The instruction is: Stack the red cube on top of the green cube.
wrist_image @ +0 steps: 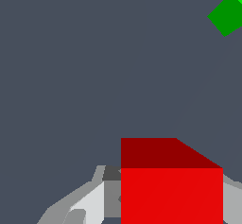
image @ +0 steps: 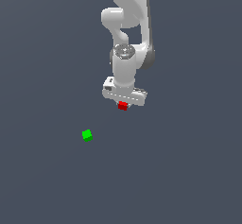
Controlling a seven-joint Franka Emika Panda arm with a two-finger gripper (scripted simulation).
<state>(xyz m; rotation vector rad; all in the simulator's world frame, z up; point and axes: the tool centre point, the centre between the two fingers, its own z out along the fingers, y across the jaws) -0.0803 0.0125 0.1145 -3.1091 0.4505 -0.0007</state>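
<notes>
In the exterior view the red cube (image: 123, 106) sits right under the white hand, held in my gripper (image: 123, 105), which is shut on it. The hand hides the fingers there. In the wrist view the red cube (wrist_image: 171, 190) looms large, with a grey finger (wrist_image: 90, 202) pressed against one side and another finger's edge (wrist_image: 232, 202) at the other side. The green cube (image: 87, 134) lies on the grey floor, apart from the gripper, toward the exterior view's left and lower in that picture. In the wrist view the green cube (wrist_image: 229, 13) shows only partly, at a corner.
The plain dark grey floor (image: 179, 171) surrounds both cubes. The white arm (image: 126, 24) rises behind the gripper to the top of the exterior view. No other object shows.
</notes>
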